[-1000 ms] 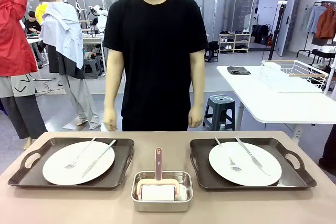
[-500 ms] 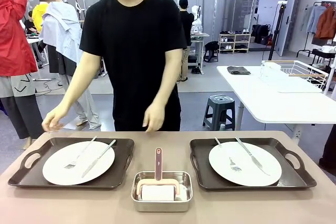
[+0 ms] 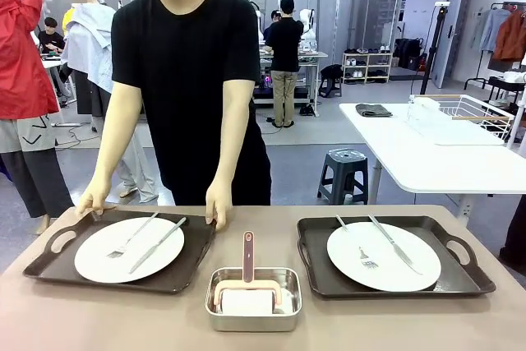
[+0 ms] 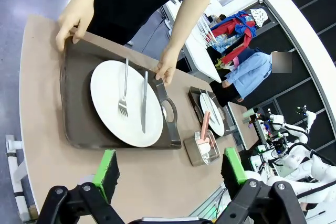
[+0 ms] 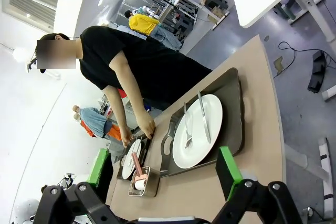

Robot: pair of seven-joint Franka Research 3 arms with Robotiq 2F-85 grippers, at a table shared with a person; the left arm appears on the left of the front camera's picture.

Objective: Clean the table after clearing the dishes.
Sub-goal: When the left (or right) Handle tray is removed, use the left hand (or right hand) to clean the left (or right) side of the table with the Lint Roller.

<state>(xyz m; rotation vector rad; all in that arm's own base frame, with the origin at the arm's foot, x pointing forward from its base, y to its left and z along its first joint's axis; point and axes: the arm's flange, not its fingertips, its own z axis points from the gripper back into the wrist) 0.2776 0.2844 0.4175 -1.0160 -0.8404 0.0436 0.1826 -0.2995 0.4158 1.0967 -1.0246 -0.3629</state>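
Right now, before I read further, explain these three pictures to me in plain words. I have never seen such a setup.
The machine is two robot arms at a table. The wide picture looks from between the arms across the table at a person. The other two come from cameras on the wrists: the black bars with green pads at the bottom are the left fingers and the right fingers, both open and holding nothing. On the table lie the left tray and the right tray, each with a white plate, fork and knife, and between them a steel tin holding a white roller. The person's hands grip the left tray's far corners; the right tray lies untouched.
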